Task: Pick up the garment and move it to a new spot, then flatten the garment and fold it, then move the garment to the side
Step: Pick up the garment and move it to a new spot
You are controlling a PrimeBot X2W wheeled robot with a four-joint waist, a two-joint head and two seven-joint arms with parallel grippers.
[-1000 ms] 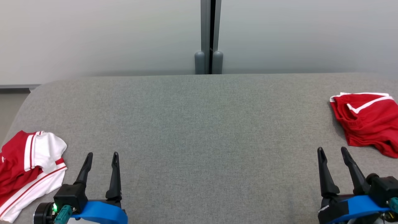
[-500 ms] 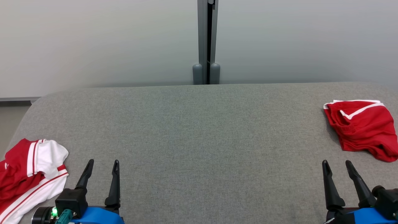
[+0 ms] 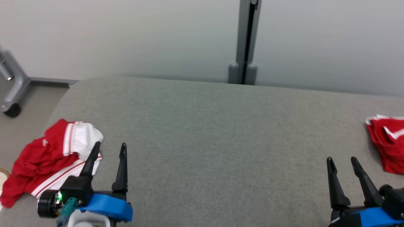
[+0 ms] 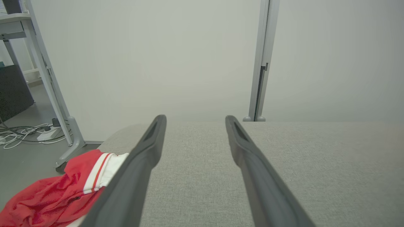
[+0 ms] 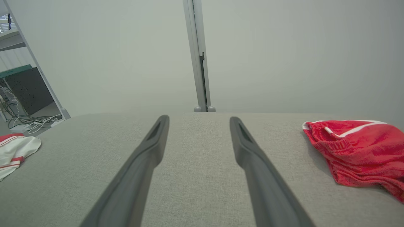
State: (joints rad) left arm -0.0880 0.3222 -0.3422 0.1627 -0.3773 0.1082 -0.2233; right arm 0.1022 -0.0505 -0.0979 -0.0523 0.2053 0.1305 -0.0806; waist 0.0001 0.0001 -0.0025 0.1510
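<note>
A crumpled red-and-white garment (image 3: 47, 160) lies at the left end of the grey padded table (image 3: 205, 132). My left gripper (image 3: 109, 145) is open and empty just to the garment's right, and its left finger crosses the garment's white edge in the head view. In the left wrist view the garment (image 4: 56, 198) sits low on the left, partly behind the left finger of the left gripper (image 4: 195, 118). My right gripper (image 3: 341, 159) is open and empty at the lower right. A red garment with white trim (image 3: 386, 142) lies just to the right of it.
A grey partition post (image 3: 246, 41) stands behind the table's far edge against a pale wall. A wheeled stand leg (image 3: 12, 94) is on the floor beyond the table's rounded left end. Cables (image 4: 19, 134) lie on the floor there.
The head camera has turned left, so the whole picture shifted right. The left gripper now stands closer to the red-and-white garment. Both grippers stay open.
</note>
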